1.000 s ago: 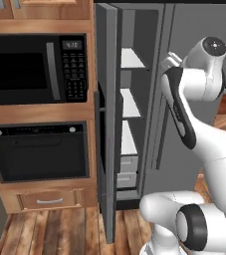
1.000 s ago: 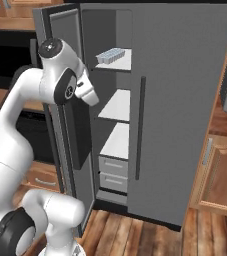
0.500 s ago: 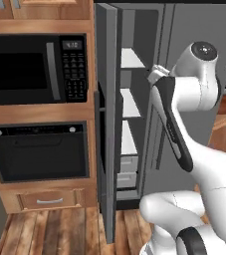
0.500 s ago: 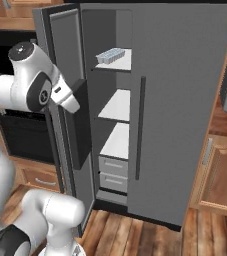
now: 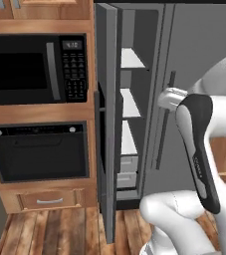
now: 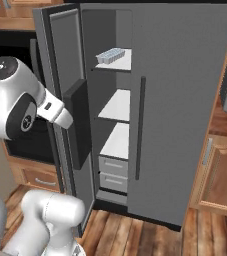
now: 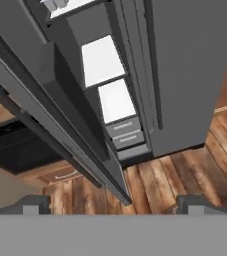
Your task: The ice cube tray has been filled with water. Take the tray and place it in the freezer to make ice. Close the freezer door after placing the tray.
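The ice cube tray [image 6: 110, 54] lies on the top white shelf inside the freezer [image 6: 116, 107], its pale blue water cells just visible; its corner also peeks in at the hand view's top edge [image 7: 55, 4]. The freezer door [image 6: 64, 60] stands wide open, edge-on in the left base view [image 5: 107, 149], and runs diagonally across the hand view [image 7: 45, 115]. My gripper [image 7: 115, 204] is open and empty, held outside the compartment near the open door, looking down past the shelves to the floor. The white arm [image 6: 15, 102] sits right of the door in the left base view.
A black microwave [image 5: 30, 67] and wall oven [image 5: 40, 154] fill the wooden cabinet left of the door. The plain grey fridge door with its bar handle [image 6: 141, 127] is shut. Two white drawers [image 7: 124, 133] sit low in the freezer. Wood floor [image 7: 175, 175] lies below.
The arm has drawn back out of the freezer and dropped lower, near the open door. The tray stays on the top shelf and the jaws stay open.
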